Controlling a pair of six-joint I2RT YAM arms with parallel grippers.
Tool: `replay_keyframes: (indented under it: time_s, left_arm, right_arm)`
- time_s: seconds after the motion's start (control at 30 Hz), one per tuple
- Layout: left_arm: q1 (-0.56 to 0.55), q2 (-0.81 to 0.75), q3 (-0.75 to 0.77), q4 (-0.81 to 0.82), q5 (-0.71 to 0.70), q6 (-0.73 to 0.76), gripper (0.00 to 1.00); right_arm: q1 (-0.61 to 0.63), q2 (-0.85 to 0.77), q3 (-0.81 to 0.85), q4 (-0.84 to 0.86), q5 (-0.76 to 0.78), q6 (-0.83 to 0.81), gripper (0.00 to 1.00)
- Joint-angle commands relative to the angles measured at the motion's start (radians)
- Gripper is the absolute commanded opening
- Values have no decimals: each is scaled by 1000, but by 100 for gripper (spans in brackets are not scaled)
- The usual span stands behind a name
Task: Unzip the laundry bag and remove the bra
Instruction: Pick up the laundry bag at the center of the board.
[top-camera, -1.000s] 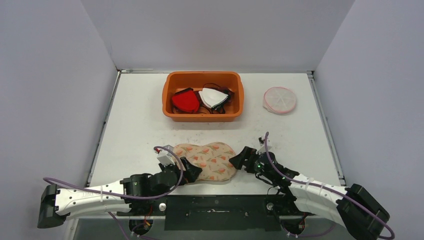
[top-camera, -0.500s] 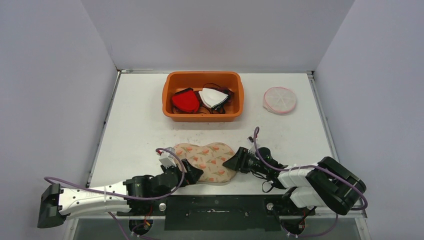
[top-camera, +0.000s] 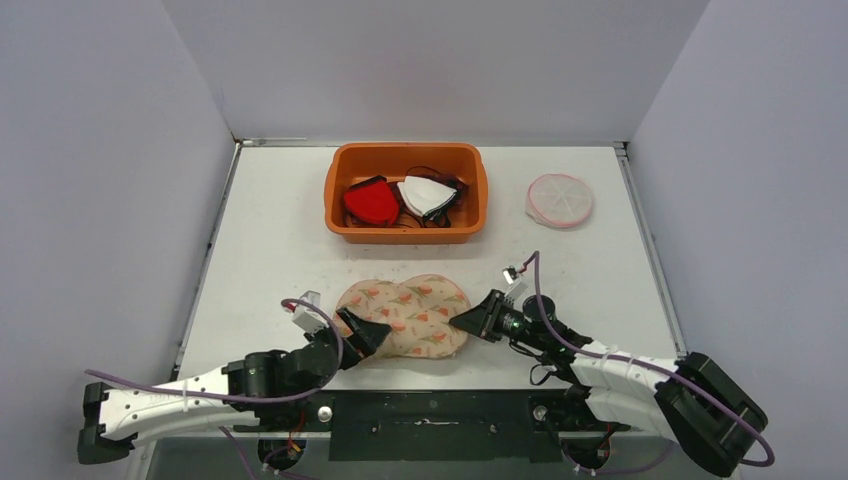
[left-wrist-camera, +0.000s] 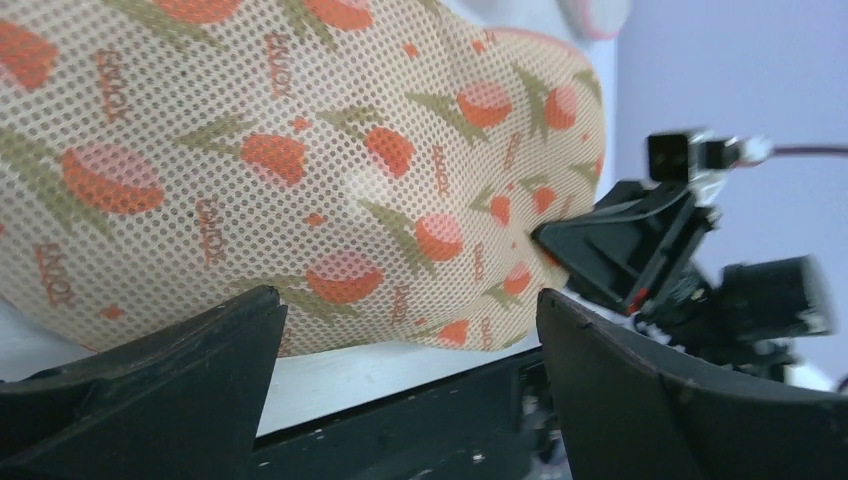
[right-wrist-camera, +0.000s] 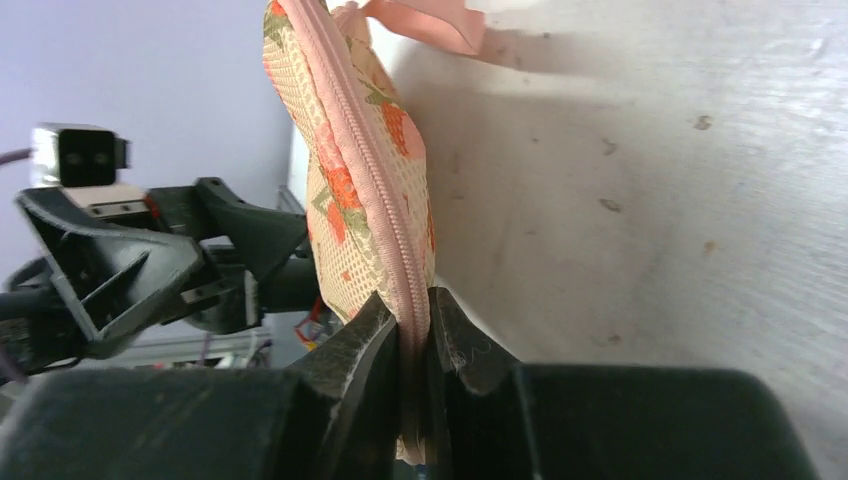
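The white table (top-camera: 270, 260) filled the space between the grey walls. At its far middle sat an orange tub (top-camera: 405, 232) with a red padded piece (top-camera: 370, 204) and a white one (top-camera: 425, 194) lying in it side by side among dark straps.

The laundry bag (top-camera: 410, 315), a two-lobed pouch of beige mesh printed with red flowers, lay at the near middle of the table. Its long axis ran left to right, one rounded end toward each arm.

Far right, well apart from the bag, lay a round pink-rimmed mesh disc (top-camera: 559, 199).

The left gripper (top-camera: 362, 333) sat at the bag's near left end with its jaws spread wide, the black fingers (left-wrist-camera: 200, 370) on either side of the mesh and gripping nothing. The right gripper (top-camera: 468, 320) was pinched tight on the bag's right end, its jaws clamped on the pink zipper (right-wrist-camera: 365, 180) seam that ran along the bag's edge, away from that arm's camera.
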Motion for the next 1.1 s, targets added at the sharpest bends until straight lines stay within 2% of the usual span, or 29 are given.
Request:
replay_keyframes:
  time_s: [0.0, 0.13, 0.23, 0.37, 0.5, 0.63, 0.83, 0.93, 1.07]
  left_arm:
    - [4, -216, -24, -59, -116, -137, 96]
    - [4, -486, -136, 218, -49, 73, 96]
    - [4, -539, -142, 307, -22, 131, 96]
    - [4, -357, -57, 350, 5, 169, 96]
    - [2, -115, 11, 524, 61, 210, 96]
    - [2, 49, 48, 648, 20, 229, 96]
    - [1, 132, -7, 931, -87, 298, 96]
    - [1, 160, -21, 976, -129, 291, 98]
    - [1, 183, -73, 1076, -158, 284, 81]
  right_arm:
    - [16, -142, 35, 19, 7, 161, 5]
    - [42, -273, 77, -54, 105, 229, 5]
    - [69, -330, 124, -70, 198, 259, 5]
    - [105, -314, 211, -94, 301, 260, 5]
    - [134, -271, 214, -50, 390, 310, 5]
    - [167, -247, 210, -1, 442, 342, 5]
    - [188, -256, 220, -25, 458, 361, 5]
    - [189, -259, 206, -25, 462, 385, 5]
    - [191, -261, 185, -14, 466, 410, 5]
